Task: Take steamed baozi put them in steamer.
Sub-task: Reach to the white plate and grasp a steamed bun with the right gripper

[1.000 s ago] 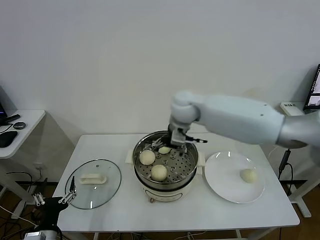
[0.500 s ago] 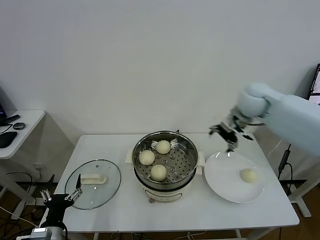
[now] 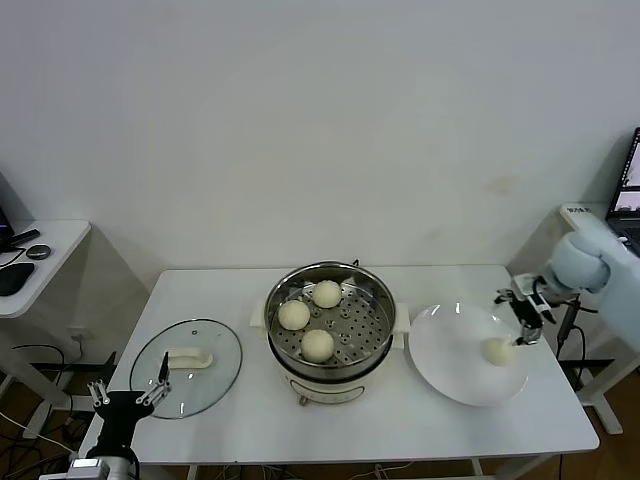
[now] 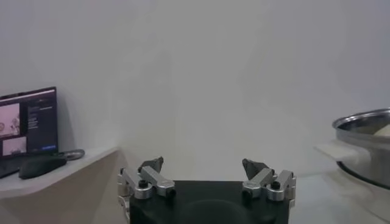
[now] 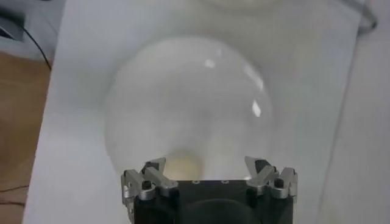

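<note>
The shiny steamer (image 3: pixel 372 322) stands mid-table with three baozi on its perforated tray (image 3: pixel 294 314) (image 3: pixel 327 293) (image 3: pixel 318 344). One more baozi (image 3: pixel 497 351) lies on the white plate (image 3: pixel 450 365) to the steamer's right. My right gripper (image 3: pixel 525 314) hangs open just above that baozi, at the plate's far right side. In the right wrist view the baozi (image 5: pixel 183 167) shows low by one fingertip of the right gripper (image 5: pixel 206 164), partly hidden by the gripper body, untouched. My left gripper (image 3: pixel 128 392) waits open off the table's front left corner; its own view shows it (image 4: pixel 204 164) empty, the steamer (image 4: pixel 365 143) off to the side.
A round glass lid (image 3: pixel 186 380) with a white handle lies on the table left of the steamer. A small white side table (image 3: pixel 45 250) with a mouse and a screen (image 4: pixel 27 122) stands further left. Another screen (image 3: pixel 630 185) is at the far right.
My right arm has swung from over the steamer, where a third baozi now lies, rightward and down to the plate. The left gripper has shifted slightly.
</note>
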